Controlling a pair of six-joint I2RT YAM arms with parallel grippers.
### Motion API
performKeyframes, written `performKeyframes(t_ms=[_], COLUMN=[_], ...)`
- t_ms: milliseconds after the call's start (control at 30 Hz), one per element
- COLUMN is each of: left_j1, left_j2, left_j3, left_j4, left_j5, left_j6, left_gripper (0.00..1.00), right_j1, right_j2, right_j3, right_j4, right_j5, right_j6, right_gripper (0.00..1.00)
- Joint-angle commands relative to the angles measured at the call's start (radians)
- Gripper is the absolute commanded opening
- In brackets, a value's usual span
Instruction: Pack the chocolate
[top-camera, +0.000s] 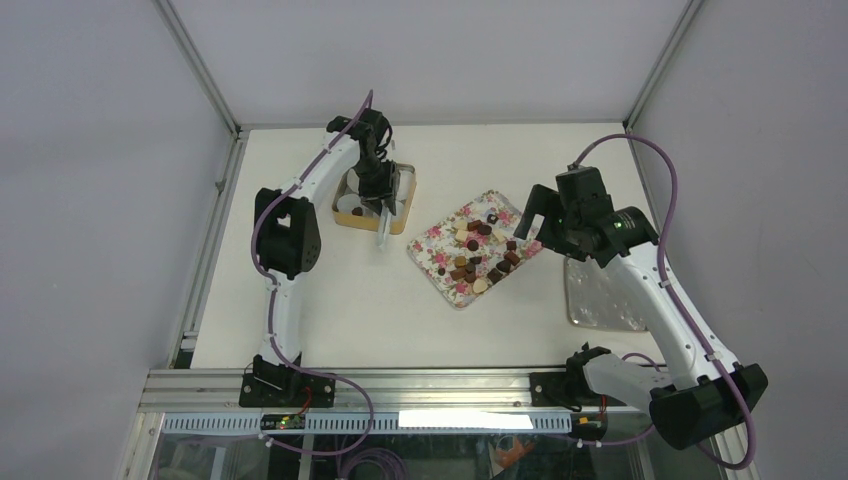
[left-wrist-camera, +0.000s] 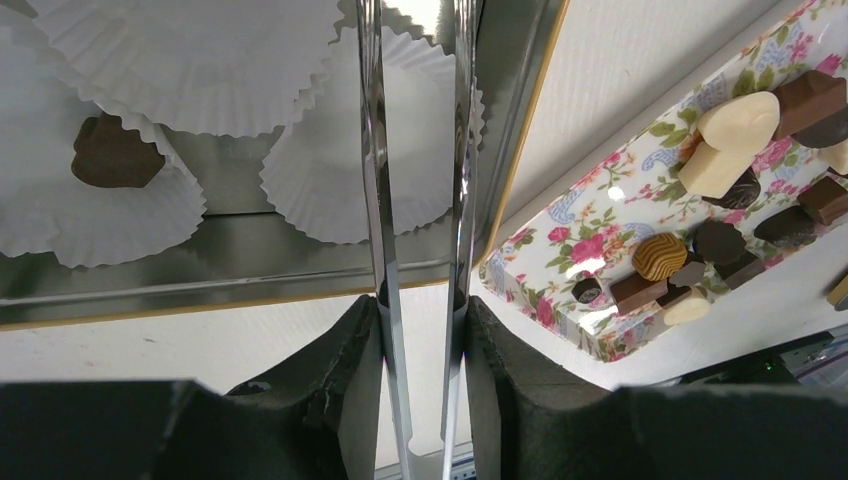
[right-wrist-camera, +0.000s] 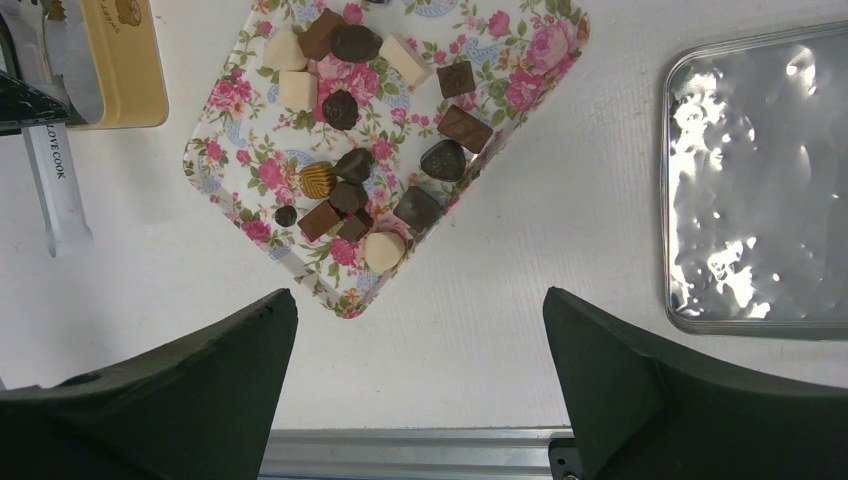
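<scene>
The left gripper (top-camera: 381, 190) sits in the upper middle of the overhead view, above a rectangular gold-rimmed metal tin (top-camera: 340, 222). Its jaws are drawn in against a pair of shiny metal tongs (left-wrist-camera: 375, 200). In the left wrist view the two blades run up the centre of the frame with a narrow gap between them. Their ends pass out of the top edge, so whether they hold anything cannot be told.

White pleated paper cups (left-wrist-camera: 190, 60) line the tin. One dark brown chocolate piece (left-wrist-camera: 115, 152) lies in the cup at the left of that view.

The rest of the chocolate (right-wrist-camera: 350, 190), in dark brown, reddish-brown, tan and cream pieces, lies scattered on a pink-flowered rectangular tray (right-wrist-camera: 260, 170). The tray is set at an angle near the centre of the overhead view, just right of the tin.

The right gripper (right-wrist-camera: 420, 340) hangs above the table at the tray's right corner. Its black jaws are spread wide, with nothing between them. A flat silver metal lid (right-wrist-camera: 760, 180) rests on the white table (right-wrist-camera: 500, 300), apart from the tray, at the right of the frame.
</scene>
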Motion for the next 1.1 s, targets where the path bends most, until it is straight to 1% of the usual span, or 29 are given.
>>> performKeyframes(t_ms=[0, 167, 200, 267, 400, 467, 567, 700, 800, 867, 1000, 1067], left_j1=[0.004, 0.004, 0.004, 0.004, 0.004, 0.003, 0.002, -0.016, -0.073, -0.131, -0.258, -0.294], left_j2=[-0.017, -0.026, -0.028, -0.029, -0.024, -0.034, -0.081, -0.202, -0.283, -0.327, -0.381, -0.393], left_j3=[0.047, 0.052, 0.055, 0.058, 0.066, 0.068, 0.071, 0.034, -0.036, -0.093, -0.220, -0.286], left_j4=[-0.002, -0.003, -0.003, -0.003, -0.008, -0.012, -0.016, -0.017, -0.008, 0.002, 0.036, 0.065], left_j5=[0.036, 0.037, 0.036, 0.035, 0.035, 0.026, 0.017, -0.002, -0.029, -0.051, -0.108, -0.098], left_j6=[0.018, 0.016, 0.015, 0.017, 0.019, 0.014, 0.004, -0.006, -0.009, -0.014, -0.039, -0.075], left_gripper=[0.31, 0.33, 0.36, 0.39, 0.38, 0.36, 0.35, 0.35, 0.36, 0.36, 0.37, 0.38], right_j1=[-0.004, -0.004, -0.004, -0.004, -0.005, -0.004, -0.004, -0.004, -0.004, -0.004, -0.004, -0.004], right_j2=[-0.002, -0.001, -0.002, -0.004, -0.011, -0.016, -0.026, -0.034, -0.034, -0.034, -0.033, -0.038], right_j3=[0.043, 0.045, 0.044, 0.044, 0.044, 0.041, 0.038, 0.033, 0.029, 0.025, 0.028, 0.027], right_j4=[0.035, 0.035, 0.035, 0.035, 0.031, 0.027, 0.020, 0.019, 0.025, 0.027, 0.027, 0.027], right_j5=[-0.008, -0.013, -0.015, -0.015, -0.014, -0.011, -0.002, -0.001, -0.005, -0.009, -0.012, -0.013], right_j6=[0.006, 0.006, 0.007, 0.005, 0.007, 0.007, 0.005, 0.007, 0.011, 0.013, 0.011, 0.012], right_gripper=[0.98, 0.98, 0.98, 0.98, 0.98, 0.98, 0.98, 0.98, 0.98, 0.98, 0.98, 0.97])
